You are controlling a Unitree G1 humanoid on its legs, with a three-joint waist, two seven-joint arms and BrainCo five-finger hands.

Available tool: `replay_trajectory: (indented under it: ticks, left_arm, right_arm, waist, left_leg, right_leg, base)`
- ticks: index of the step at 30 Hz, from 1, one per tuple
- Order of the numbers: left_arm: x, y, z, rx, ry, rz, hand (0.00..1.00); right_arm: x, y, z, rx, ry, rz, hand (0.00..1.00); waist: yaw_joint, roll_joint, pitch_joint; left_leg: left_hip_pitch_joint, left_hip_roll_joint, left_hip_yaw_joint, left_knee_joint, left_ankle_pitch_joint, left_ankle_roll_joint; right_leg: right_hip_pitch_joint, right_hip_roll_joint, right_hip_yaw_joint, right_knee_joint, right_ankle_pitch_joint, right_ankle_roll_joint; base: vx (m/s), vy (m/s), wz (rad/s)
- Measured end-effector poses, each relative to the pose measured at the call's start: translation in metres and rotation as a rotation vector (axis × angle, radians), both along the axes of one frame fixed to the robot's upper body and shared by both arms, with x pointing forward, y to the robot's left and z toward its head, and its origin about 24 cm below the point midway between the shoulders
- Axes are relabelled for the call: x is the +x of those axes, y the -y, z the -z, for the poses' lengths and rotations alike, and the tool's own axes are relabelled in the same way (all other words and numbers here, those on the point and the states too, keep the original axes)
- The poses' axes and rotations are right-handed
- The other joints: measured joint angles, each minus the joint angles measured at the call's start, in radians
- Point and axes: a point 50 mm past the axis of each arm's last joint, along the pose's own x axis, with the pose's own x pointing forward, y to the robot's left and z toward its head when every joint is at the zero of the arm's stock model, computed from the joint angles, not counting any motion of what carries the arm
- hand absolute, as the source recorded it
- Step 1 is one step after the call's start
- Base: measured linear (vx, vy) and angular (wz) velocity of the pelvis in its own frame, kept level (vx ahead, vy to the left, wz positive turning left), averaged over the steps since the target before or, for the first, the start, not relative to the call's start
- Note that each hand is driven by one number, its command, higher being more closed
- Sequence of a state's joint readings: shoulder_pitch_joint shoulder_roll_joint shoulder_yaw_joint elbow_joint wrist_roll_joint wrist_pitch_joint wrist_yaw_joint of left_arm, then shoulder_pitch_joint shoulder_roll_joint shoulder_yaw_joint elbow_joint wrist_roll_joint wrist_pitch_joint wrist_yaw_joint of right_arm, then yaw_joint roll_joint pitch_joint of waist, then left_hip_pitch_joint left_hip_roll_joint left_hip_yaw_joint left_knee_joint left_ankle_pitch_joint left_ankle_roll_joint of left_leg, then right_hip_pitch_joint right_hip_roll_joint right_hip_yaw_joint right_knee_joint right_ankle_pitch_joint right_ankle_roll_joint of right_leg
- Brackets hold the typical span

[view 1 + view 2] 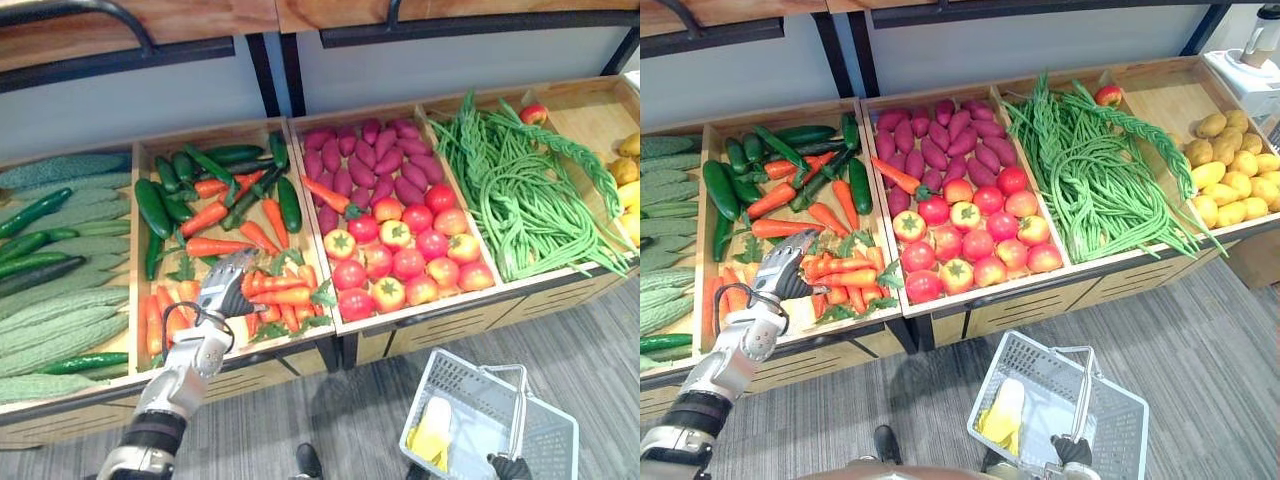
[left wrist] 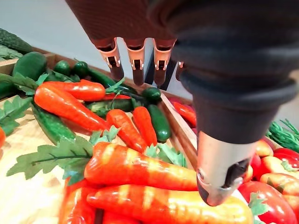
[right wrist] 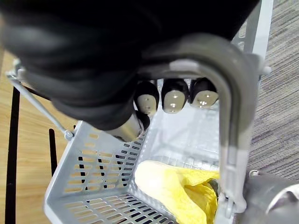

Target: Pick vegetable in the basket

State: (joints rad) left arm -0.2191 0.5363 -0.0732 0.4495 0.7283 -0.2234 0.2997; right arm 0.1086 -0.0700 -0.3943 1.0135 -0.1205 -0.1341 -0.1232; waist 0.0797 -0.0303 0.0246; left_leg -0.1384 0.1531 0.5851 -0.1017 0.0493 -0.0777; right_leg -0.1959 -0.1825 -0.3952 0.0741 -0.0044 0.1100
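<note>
A long wooden stand [image 1: 440,322] is running left to right, with green beans [image 1: 520,200] lying in a compartment towards the right and tomatoes [image 1: 400,255] sitting in the middle one. A grey basket [image 1: 545,435] is hanging over the floor on the near right. The carrots [image 2: 140,170] are lying piled with green vegetables in the compartment left of the tomatoes, none of them in the basket. The left hand [image 1: 225,283] is hovering just over the near carrots, its fingers stretched out straight and grasping nothing. The right hand [image 3: 174,97] is curling its fingers round the basket's handle. A soft yellow item [image 1: 433,428] is lying inside the basket.
</note>
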Motion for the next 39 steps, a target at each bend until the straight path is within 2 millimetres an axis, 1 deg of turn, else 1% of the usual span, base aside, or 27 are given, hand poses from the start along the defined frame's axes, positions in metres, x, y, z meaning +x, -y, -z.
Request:
replay_trajectory:
  ticks: [1, 3, 6, 8, 10, 14, 19, 21, 24, 25, 28, 30, 32, 39]
  left_arm:
    - [0.003, 0.001, -0.003, -0.003, 0.013, -0.005, 0.0]
    - [0.005, 0.001, -0.005, -0.004, 0.016, -0.01, 0.0]
    - [0.007, 0.001, 0.003, -0.02, -0.014, -0.03, 0.0]
    - [0.007, 0.001, 0.004, -0.022, -0.017, -0.034, 0.0]
    - [0.011, 0.001, 0.001, -0.021, -0.008, -0.036, 0.0]
    - [0.01, -0.003, 0.007, -0.019, -0.036, -0.057, 0.0]
    - [0.01, -0.004, 0.01, -0.021, -0.051, -0.069, 0.0]
    - [0.01, -0.006, 0.014, -0.024, -0.069, -0.084, 0.0]
    - [0.012, -0.005, 0.013, -0.033, -0.057, -0.089, 0.0]
    - [0.012, -0.004, 0.014, -0.036, -0.058, -0.089, 1.0]
    - [0.015, 0.0, 0.013, -0.055, -0.038, -0.093, 1.0]
    - [0.016, -0.002, 0.014, -0.057, -0.04, -0.11, 1.0]
    - [0.02, -0.008, 0.008, -0.067, -0.016, -0.143, 1.0]
    - [0.021, -0.01, 0.009, -0.072, -0.024, -0.159, 1.0]
  right_arm:
    - [0.002, 0.001, -0.001, -0.003, 0.007, -0.001, 1.0]
    - [0.006, 0.002, -0.003, -0.009, 0.024, -0.002, 1.0]
    - [0.009, 0.003, -0.004, -0.012, 0.031, 0.001, 1.0]
    - [0.009, 0.004, -0.004, -0.013, 0.034, 0.011, 1.0]
    - [0.014, 0.006, -0.006, -0.016, 0.046, 0.02, 1.0]
    - [0.016, 0.008, -0.007, -0.021, 0.052, 0.017, 1.0]
    - [0.022, 0.011, -0.01, -0.031, 0.072, 0.016, 1.0]
    - [0.024, 0.011, -0.011, -0.033, 0.076, 0.014, 1.0]
    - [0.024, 0.016, -0.012, -0.046, 0.075, 0.013, 1.0]
    - [0.024, 0.019, -0.013, -0.053, 0.075, 0.012, 1.0]
    - [0.024, 0.022, -0.014, -0.06, 0.072, 0.012, 1.0]
    - [0.027, 0.022, -0.015, -0.065, 0.082, 0.008, 1.0]
    - [0.027, 0.025, -0.017, -0.074, 0.086, 0.007, 1.0]
    - [0.028, 0.028, -0.018, -0.082, 0.085, 0.004, 1.0]
  waist:
    - [0.004, -0.005, 0.01]
    - [0.005, -0.006, 0.02]
    - [0.004, -0.005, 0.024]
    - [0.005, -0.003, 0.03]
    - [0.006, 0.0, 0.049]
    - [0.006, 0.001, 0.052]
    - [0.007, 0.002, 0.092]
    - [0.007, 0.001, 0.094]
    - [0.009, 0.006, 0.099]
    - [0.009, 0.009, 0.101]
    - [0.01, 0.011, 0.102]
    - [0.01, 0.011, 0.107]
    - [0.009, 0.014, 0.122]
    - [0.01, 0.016, 0.126]
  left_leg:
    - [-0.008, 0.002, 0.015, 0.0, 0.0, 0.001]
    - [-0.017, 0.004, 0.033, 0.003, 0.006, 0.004]
    - [-0.02, 0.005, 0.04, 0.005, 0.019, 0.009]
    - [-0.019, 0.006, 0.042, 0.005, 0.019, 0.009]
    - [-0.018, 0.007, 0.044, 0.005, 0.019, 0.009]
    - [-0.023, 0.006, 0.057, 0.005, 0.018, 0.008]
    - [-0.02, 0.007, 0.063, 0.005, 0.018, 0.008]
    - [-0.026, 0.007, 0.067, 0.005, 0.017, 0.008]
    - [-0.029, 0.007, 0.071, 0.005, 0.017, 0.008]
    - [-0.027, 0.007, 0.074, 0.005, 0.017, 0.008]
    - [-0.026, 0.007, 0.079, 0.005, 0.017, 0.008]
    - [-0.022, 0.008, 0.086, 0.005, 0.017, 0.007]
    - [-0.018, 0.007, 0.092, 0.005, 0.015, 0.006]
    - [-0.019, 0.007, 0.095, 0.005, 0.015, 0.006]
  right_leg:
    - [-0.014, 0.0, 0.008, 0.001, 0.002, -0.003]
    - [-0.032, 0.0, 0.012, 0.002, 0.007, -0.009]
    - [-0.046, 0.0, 0.019, 0.01, 0.007, -0.009]
    - [-0.047, 0.001, 0.019, 0.012, 0.007, -0.009]
    - [-0.049, 0.002, 0.021, 0.016, 0.007, -0.009]
    - [-0.061, 0.002, 0.026, 0.018, 0.007, -0.009]
    - [-0.066, 0.002, 0.036, 0.023, 0.007, -0.009]
    - [-0.076, 0.002, 0.042, 0.027, 0.007, -0.009]
    - [-0.082, 0.002, 0.047, 0.027, 0.007, -0.009]
    - [-0.082, 0.003, 0.049, 0.027, 0.007, -0.009]
    - [-0.084, 0.003, 0.053, 0.027, 0.007, -0.009]
    - [-0.085, 0.004, 0.06, 0.028, 0.007, -0.009]
    - [-0.085, 0.005, 0.066, 0.029, 0.007, -0.009]
    - [-0.09, 0.006, 0.07, 0.029, 0.007, -0.009]
  base:
    - [-0.03, -0.017, -0.13]
    - [0.01, -0.015, -0.1]
    - [0.06, -0.021, -0.07]
    - [0.07, -0.029, -0.01]
    - [0.05, -0.028, -0.02]
    - [0.04, -0.029, -0.07]
    - [0.02, -0.034, -0.04]
    - [0.02, -0.038, -0.07]
    - [0.03, -0.034, -0.04]
    - [0.03, -0.034, -0.04]
    - [0.03, -0.036, -0.06]
    - [0.03, -0.04, -0.09]
    - [0.01, -0.036, -0.07]
    - [0.04, -0.032, -0.02]
